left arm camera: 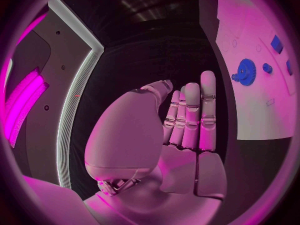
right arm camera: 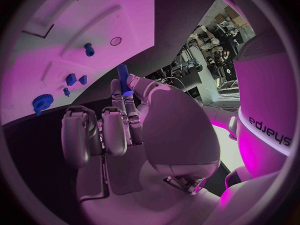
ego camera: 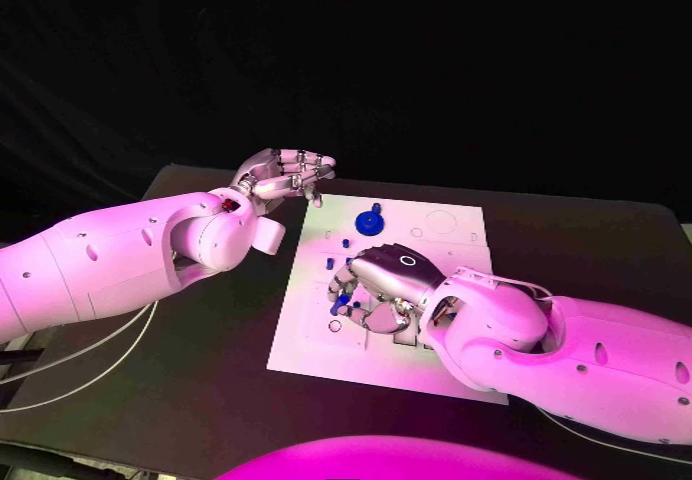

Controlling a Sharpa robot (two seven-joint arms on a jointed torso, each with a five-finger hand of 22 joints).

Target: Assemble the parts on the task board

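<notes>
Risk sits in my right hand (right arm camera: 125, 135) — it pinches a blue peg (right arm camera: 123, 80) by the fingertips over the task board (ego camera: 447, 225); a tilt jams it. My left hand (ego camera: 286, 172) hangs empty, fingers loosely together.

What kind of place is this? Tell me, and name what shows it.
Probably a robotics lab or test bench. A white task board with small blue parts such as a gear lies on a black table, and the right wrist view shows equipment racks behind.
</notes>
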